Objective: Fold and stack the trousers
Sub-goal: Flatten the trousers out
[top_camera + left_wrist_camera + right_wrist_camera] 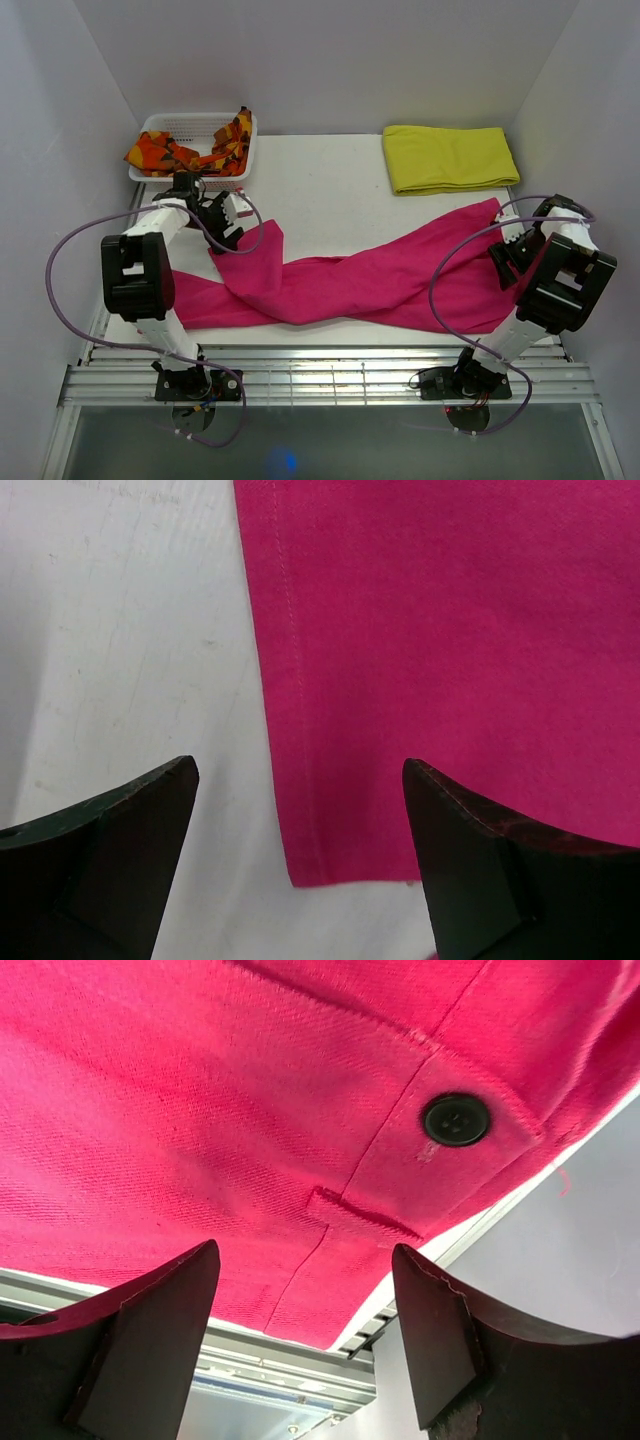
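While the left gripper (pixel 300 768) is hanging with its jaws spread wide and nothing between them, its dark fingers (pixel 120 850) are framing the stitched hem (pixel 350 876) of one leg of the trousers (pixel 380 285), a corner of pink cloth that is lying flat on the white desk (pixel 330 190) near its left edge. Just off the desk's right edge, the right gripper (pixel 305 1250) is likewise standing open and holding nothing, and it is facing the waistband (pixel 300 1110) of the trousers, where a dark button (pixel 456 1119) and a belt loop (pixel 360 1222) are showing just beyond the fingertips; the waistband is lying just inside the desk's edge there. Between the two grippers the magenta trousers are stretching across the near half of the desk from the left edge to the right edge, twisting and bunching around the middle. At the far left corner a white basket (pixel 200 122) is holding an orange-and-red patterned cloth (pixel 175 155), and at the far right corner a yellow cloth (pixel 450 158) is lying folded, well apart from the trousers.
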